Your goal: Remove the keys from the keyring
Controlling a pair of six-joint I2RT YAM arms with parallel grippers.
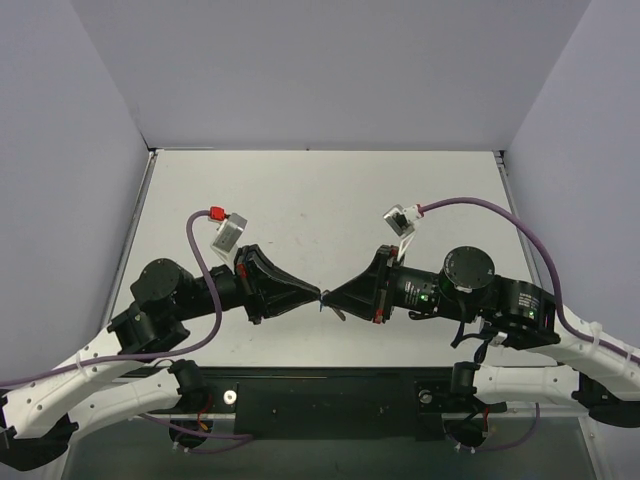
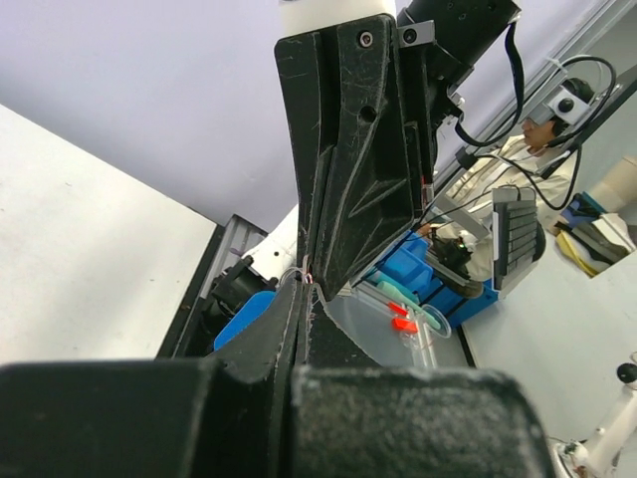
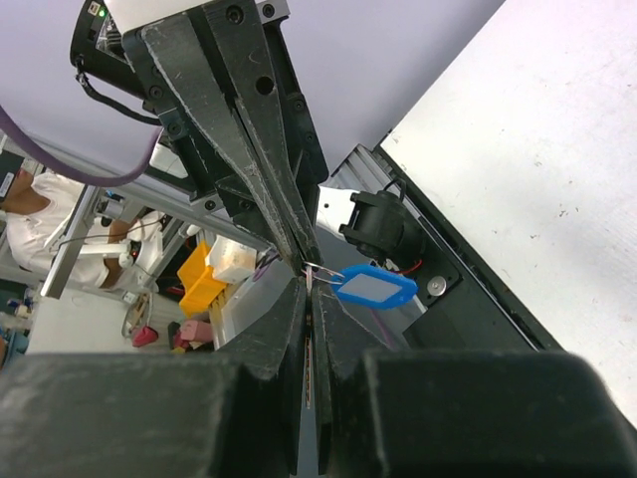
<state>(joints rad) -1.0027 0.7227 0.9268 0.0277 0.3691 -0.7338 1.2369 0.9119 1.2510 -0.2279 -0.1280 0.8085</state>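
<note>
Left black plastic two-finger gripper (image 1: 316, 295) and right black plastic two-finger gripper (image 1: 331, 298): nose to nose over the near middle of the white tabletop (image 1: 300, 200), tips meeting.

Between them, blue-tagged wire keyring (image 3: 373, 286): small bright-blue oval plastic tag with a pale label window, hung on a thin silver wire ring. Tag clear of both grippers in the right wrist view, sticking out sideways just beside the tips, up off the table. Wire ring running straight into the spot where the two pairs of fingertips meet; also seen as a fine loop at that spot from the left wrist.

Tiny silver-grey metal keys: too small to make out among the tips. Pale sliver (image 1: 340, 313) just under the right tips in the top view, likewise too small to name.

Right gripper: fingers nearly shut, a slight gap, clamped on the wire ring. Left gripper: fingers fully together, no gap, tips at the ring at the same spot; cannot tell whether pinching the wire, pinching a key, or only touching.
</note>
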